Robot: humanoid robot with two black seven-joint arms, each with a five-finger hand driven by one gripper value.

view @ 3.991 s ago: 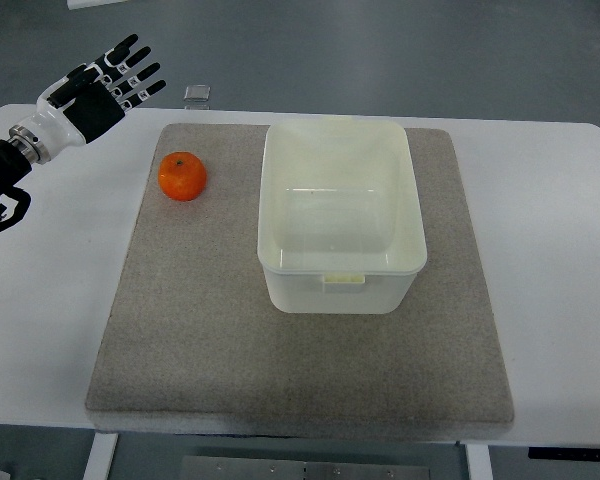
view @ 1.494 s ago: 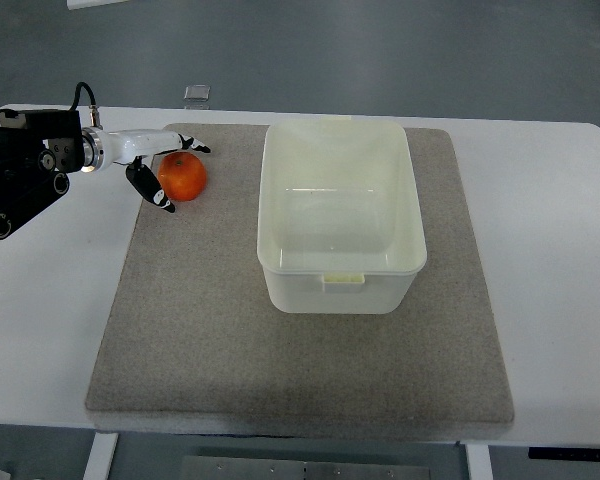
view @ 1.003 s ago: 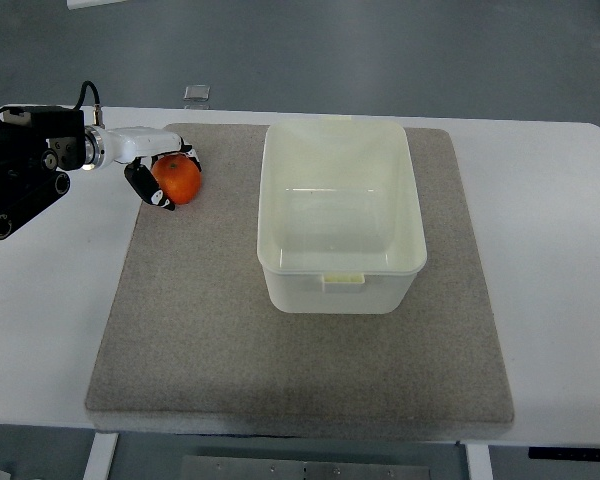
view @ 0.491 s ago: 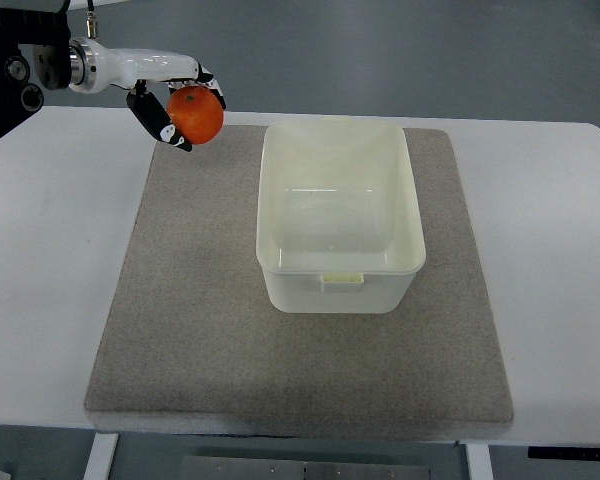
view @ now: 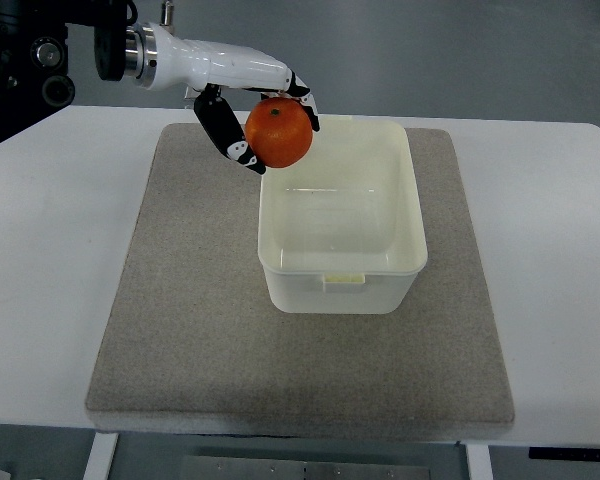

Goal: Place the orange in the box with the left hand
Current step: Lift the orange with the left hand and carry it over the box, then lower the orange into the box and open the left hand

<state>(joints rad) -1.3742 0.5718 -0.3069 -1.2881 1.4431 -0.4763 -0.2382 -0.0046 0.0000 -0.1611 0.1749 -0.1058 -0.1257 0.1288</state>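
left hand [view: 242,105] gripping orange [view: 278,133], above box [view: 342,262] corner

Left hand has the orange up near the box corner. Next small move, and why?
Probably carry it a little further right and toward the robot before letting go. The left hand grips the orange in the air over the far-left corner of the box, partly across its rim, so a release here might clip the edge. The box interior looks empty.

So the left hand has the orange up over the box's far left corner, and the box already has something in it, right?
Not quite. The top view shows the left hand holding the orange over the box's far left corner, but the box is empty: nothing lies in it.
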